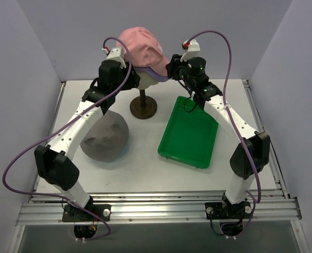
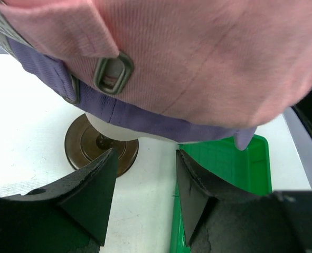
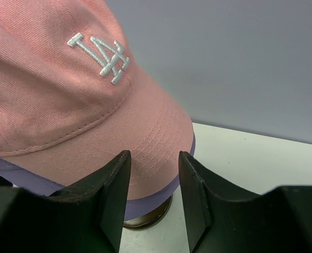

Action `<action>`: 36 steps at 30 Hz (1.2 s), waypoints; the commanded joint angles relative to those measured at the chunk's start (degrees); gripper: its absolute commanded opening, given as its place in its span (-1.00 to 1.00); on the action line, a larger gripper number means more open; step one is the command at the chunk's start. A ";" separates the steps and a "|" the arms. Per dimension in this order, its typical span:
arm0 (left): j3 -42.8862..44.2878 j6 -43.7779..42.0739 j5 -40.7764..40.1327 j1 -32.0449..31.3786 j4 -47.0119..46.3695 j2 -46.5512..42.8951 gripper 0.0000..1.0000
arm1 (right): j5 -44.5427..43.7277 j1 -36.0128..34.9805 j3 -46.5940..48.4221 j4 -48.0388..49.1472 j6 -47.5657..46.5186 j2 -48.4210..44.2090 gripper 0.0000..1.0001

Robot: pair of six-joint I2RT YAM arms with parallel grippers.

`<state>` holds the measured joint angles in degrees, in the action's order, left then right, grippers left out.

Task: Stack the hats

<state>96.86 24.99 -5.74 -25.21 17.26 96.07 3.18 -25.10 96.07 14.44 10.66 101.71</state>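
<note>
A pink baseball cap (image 1: 141,46) with a white "LA" logo sits on top of a lilac cap (image 1: 159,74), whose edge shows beneath it, both on the mannequin head. A grey floppy hat (image 1: 105,136) lies on the table at the left, partly under the left arm. My left gripper (image 1: 130,72) is open and empty just below the caps' back edge. In the left wrist view (image 2: 145,195) the pink cap (image 2: 208,58) and lilac cap (image 2: 140,116) are above the jaws. My right gripper (image 1: 170,69) is open at the brims. In the right wrist view (image 3: 154,197) the pink brim (image 3: 145,142) lies just beyond the jaws, with the lilac brim (image 3: 145,203) under it.
The cream mannequin head (image 1: 148,80) stands on a brown stand (image 1: 143,108) at the back centre; its base also shows in the left wrist view (image 2: 87,142). A green tray (image 1: 189,133) lies to its right, under the right arm. Grey walls enclose the table.
</note>
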 commanded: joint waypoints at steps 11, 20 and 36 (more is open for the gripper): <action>2.28 -4.07 -1.03 -0.80 7.95 -19.94 0.88 | -1.50 -0.74 -0.18 -3.44 3.23 -6.96 -0.26; -10.10 -1.18 5.63 -0.89 9.55 -34.62 0.88 | -12.32 -10.31 -4.83 -17.65 6.64 -19.17 0.64; -44.27 3.21 23.55 -4.05 -6.68 -49.57 0.88 | -28.22 -22.71 -38.49 -20.51 18.53 -48.96 1.00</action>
<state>54.94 26.81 11.64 -28.73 21.39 49.54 -19.00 -47.55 59.94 -9.13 26.35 58.19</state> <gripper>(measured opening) 0.938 0.996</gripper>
